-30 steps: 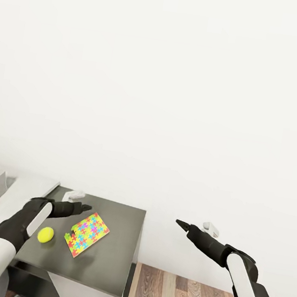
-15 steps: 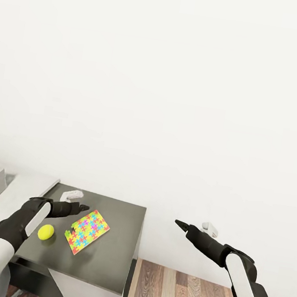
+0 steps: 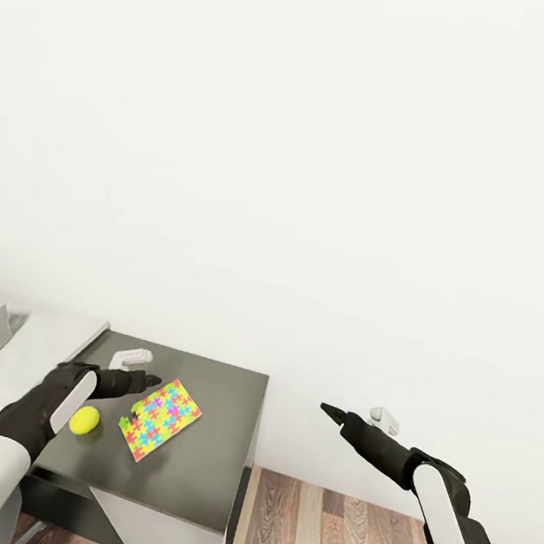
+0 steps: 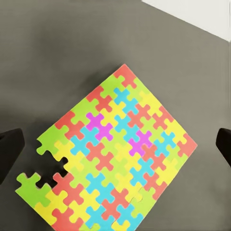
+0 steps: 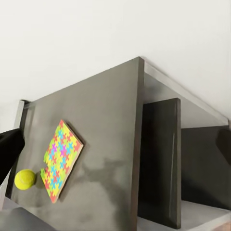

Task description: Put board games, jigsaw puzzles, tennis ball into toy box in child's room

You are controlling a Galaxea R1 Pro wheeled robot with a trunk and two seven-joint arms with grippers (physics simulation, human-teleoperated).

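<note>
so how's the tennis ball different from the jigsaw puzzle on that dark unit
The tennis ball is small, round and plain yellow-green; the jigsaw puzzle is a bigger, thin flat rectangle patterned in many colours. The ball is whole, while the puzzle has a gap near one corner. Both rest on the dark grey side unit, side by side and apart.

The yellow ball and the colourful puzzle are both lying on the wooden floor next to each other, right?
Not quite. The tennis ball and the jigsaw puzzle do lie next to each other, but on the dark grey side unit, not on the wooden floor. The head view shows this.
</note>
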